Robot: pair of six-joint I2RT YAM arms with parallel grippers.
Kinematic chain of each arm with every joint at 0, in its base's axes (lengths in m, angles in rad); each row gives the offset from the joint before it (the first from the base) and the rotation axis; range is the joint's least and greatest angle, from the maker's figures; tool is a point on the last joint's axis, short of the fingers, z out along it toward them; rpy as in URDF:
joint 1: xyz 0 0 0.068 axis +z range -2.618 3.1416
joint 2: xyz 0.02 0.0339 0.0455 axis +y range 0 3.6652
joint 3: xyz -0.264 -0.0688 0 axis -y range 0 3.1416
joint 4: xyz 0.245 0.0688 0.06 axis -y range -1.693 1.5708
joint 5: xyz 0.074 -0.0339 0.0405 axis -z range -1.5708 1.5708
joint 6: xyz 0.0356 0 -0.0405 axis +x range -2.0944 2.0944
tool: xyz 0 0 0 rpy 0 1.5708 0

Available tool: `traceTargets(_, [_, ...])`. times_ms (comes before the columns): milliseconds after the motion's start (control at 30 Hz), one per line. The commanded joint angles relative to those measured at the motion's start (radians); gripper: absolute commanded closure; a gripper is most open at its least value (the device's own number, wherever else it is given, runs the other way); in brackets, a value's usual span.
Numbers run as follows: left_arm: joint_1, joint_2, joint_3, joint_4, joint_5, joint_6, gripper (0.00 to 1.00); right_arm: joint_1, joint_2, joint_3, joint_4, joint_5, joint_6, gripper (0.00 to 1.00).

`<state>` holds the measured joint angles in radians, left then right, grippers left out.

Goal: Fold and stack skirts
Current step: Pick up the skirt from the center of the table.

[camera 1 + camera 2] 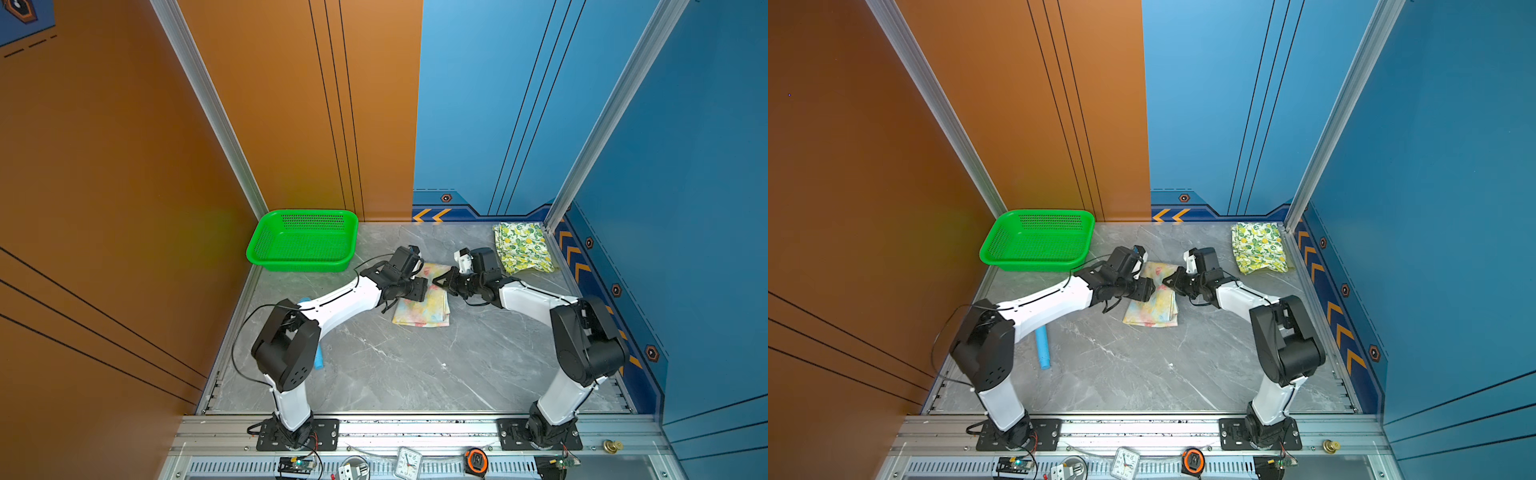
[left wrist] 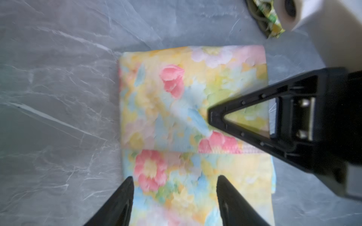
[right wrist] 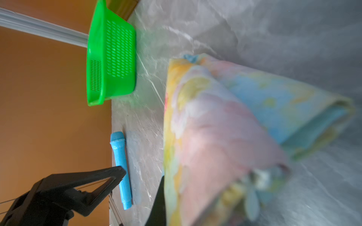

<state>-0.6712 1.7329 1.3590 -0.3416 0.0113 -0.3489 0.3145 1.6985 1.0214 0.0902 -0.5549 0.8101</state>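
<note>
The pastel skirt with pink flowers (image 1: 422, 311) (image 1: 1152, 309) lies folded mid-table. My left gripper (image 2: 175, 179) hangs open just over its near part, with nothing between the fingers. My right gripper (image 1: 439, 281) (image 2: 210, 115) is shut on the skirt's upper layer near a fold edge. In the right wrist view that pastel cloth (image 3: 215, 137) rises in a lifted flap and covers most of the jaws. The lemon-print skirt (image 1: 523, 247) (image 1: 1260, 247) lies folded in the back right corner, away from both grippers.
A green perforated basket (image 1: 303, 241) (image 3: 111, 58) stands at the back left by the orange wall. A light-blue microphone toy (image 1: 1042, 347) (image 3: 120, 168) lies along the left edge, under my left arm. A clock (image 1: 408, 461) and a tape measure (image 1: 477, 460) sit on the front rail.
</note>
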Motion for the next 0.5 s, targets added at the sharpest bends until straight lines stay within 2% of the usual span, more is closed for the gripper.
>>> traceTargets(0, [0.025, -0.068, 0.073, -0.137, 0.001, 0.033, 0.25, -0.035, -0.082, 0.057, -0.055, 0.084, 0.024, 1.0])
traceTargets(200, [0.041, -0.142, 0.156, -0.287, -0.024, 0.087, 0.2, -0.124, -0.182, 0.122, -0.151, 0.218, 0.06, 1.0])
traceTargets(467, [0.027, -0.159, 0.114, -0.299, -0.021, 0.155, 0.19, -0.228, -0.236, 0.209, -0.154, 0.475, 0.235, 1.0])
